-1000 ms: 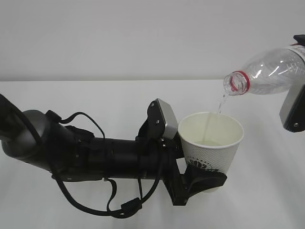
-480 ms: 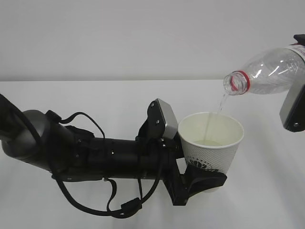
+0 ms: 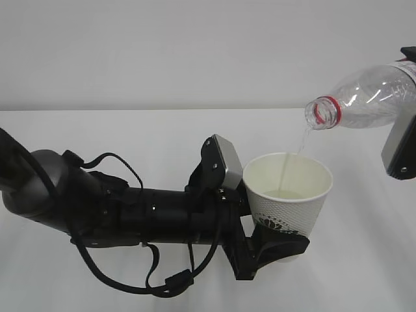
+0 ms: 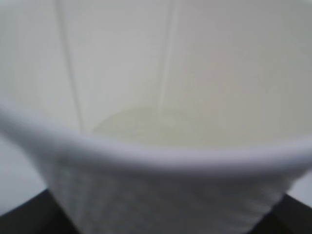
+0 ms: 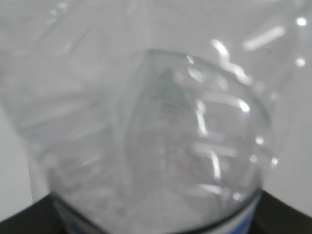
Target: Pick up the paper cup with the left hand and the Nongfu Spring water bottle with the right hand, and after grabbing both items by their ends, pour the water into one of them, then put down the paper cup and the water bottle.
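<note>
Left hand (image 3: 281,246): black fingers closed round the base of the paper cup (image 3: 287,193), jaws set fairly wide; cup upright, raised above the white table (image 3: 130,136), mouth open. Water (image 3: 289,193): shallow pool in the cup bottom, a thin stream falling into it from above. Right hand (image 3: 400,146): at the right frame edge, clasping the Nongfu Spring water bottle (image 3: 364,97) by its lower end; bottle tipped, red-ringed neck lowest, directly over the cup
</note>
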